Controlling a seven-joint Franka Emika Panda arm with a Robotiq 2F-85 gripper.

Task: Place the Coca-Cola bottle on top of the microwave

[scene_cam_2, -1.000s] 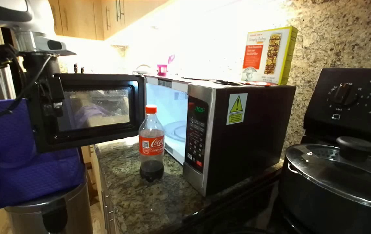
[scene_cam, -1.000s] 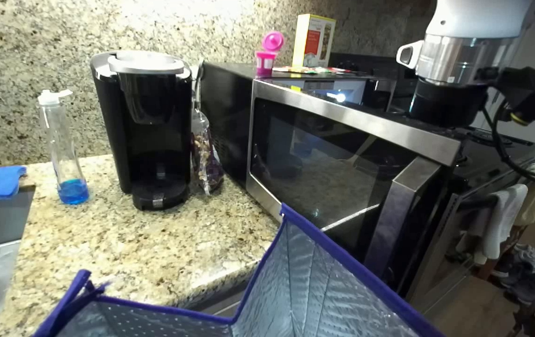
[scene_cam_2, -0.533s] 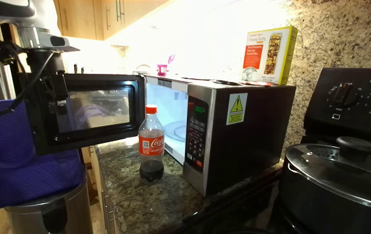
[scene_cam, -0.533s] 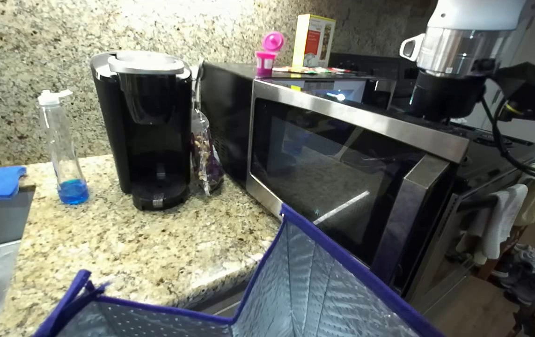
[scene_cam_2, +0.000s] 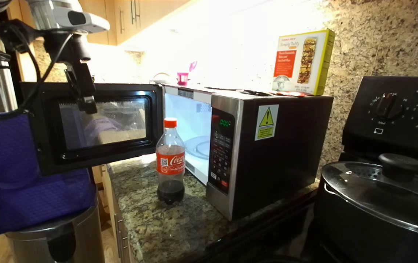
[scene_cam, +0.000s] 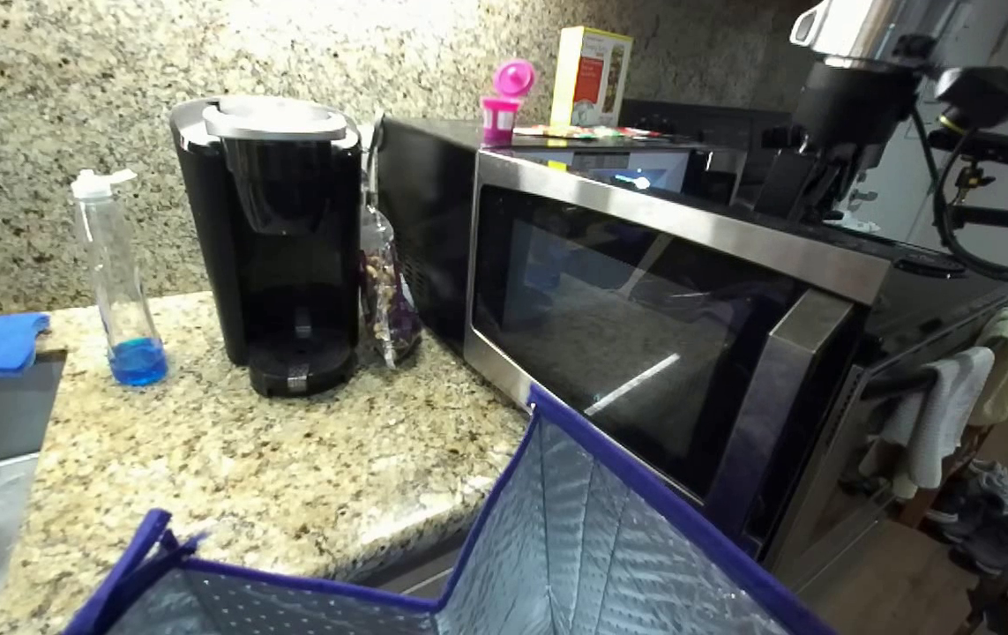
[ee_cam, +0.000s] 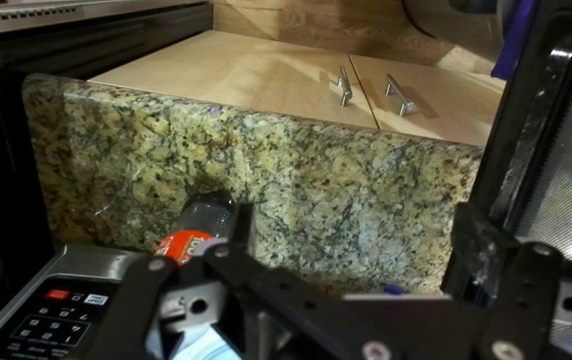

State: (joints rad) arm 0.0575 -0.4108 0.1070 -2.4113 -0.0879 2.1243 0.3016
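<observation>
With gripper (ee_cam: 356, 232) empty and spread wide, likely to fit around the cola bottle (scene_cam_2: 170, 160) standing on the counter (scene_cam_2: 179, 228) in front of the microwave (scene_cam_2: 274, 157), hovered near the swung-out door (scene_cam_2: 115, 124).

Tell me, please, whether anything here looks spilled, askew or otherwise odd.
Yes: the microwave is lit inside with its door swung open, which seems odd, since the Coca-Cola bottle is meant to go on top. The bottle stands upright, and I see no spill or damage.
</observation>
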